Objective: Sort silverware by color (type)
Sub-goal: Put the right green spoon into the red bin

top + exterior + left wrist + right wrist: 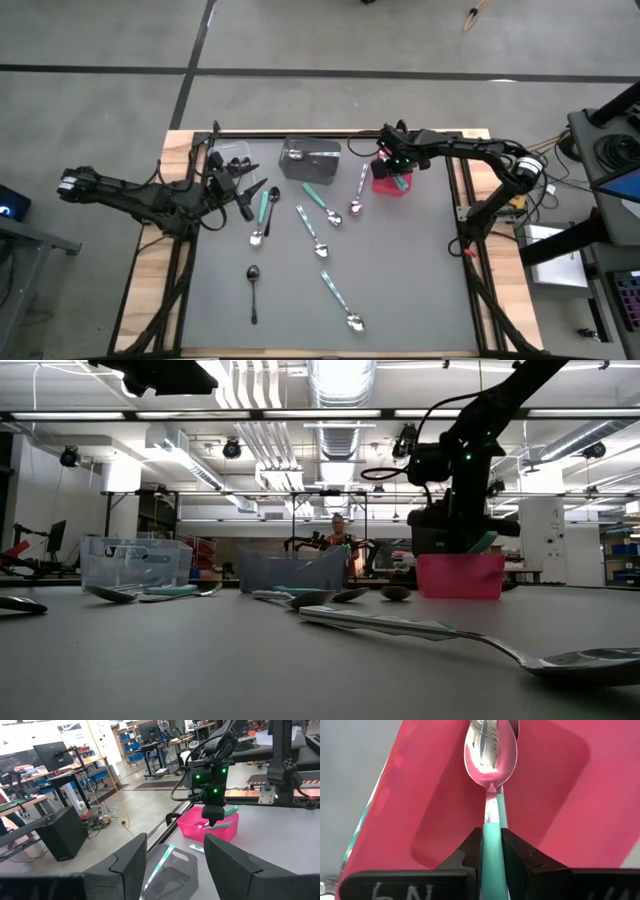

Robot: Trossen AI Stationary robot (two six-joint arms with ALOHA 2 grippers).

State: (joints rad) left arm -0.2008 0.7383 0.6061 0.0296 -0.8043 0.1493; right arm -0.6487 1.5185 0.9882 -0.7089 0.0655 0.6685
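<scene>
My right gripper [394,168] stands over the red bin [405,189] at the table's far right, shut on a teal-handled spoon [490,780]. Another teal-handled spoon lies in that bin. My left gripper [240,188] hovers open near the clear bin [232,156] at the far left and touches nothing. On the table lie teal-handled spoons [262,214] [312,231] [341,299], a silver spoon [358,194] and black spoons [253,291] [272,204]. The dark grey bin [310,160] holds a teal-handled spoon. My right gripper pinches the spoon's teal handle [490,837] between its two fingers. The fingers come from above, pointing down, and the handle runs along them. The spoon hangs bowl-down, its silver bowl [490,747] over the red bin's floor; whether it touches the floor, I cannot tell.
The three bins stand in a row along the table's far edge. Loose spoons are scattered across the middle and near part of the grey mat [420,280]. Wooden table edges [150,270] flank the mat. A person [337,532] sits far off in the room behind.
</scene>
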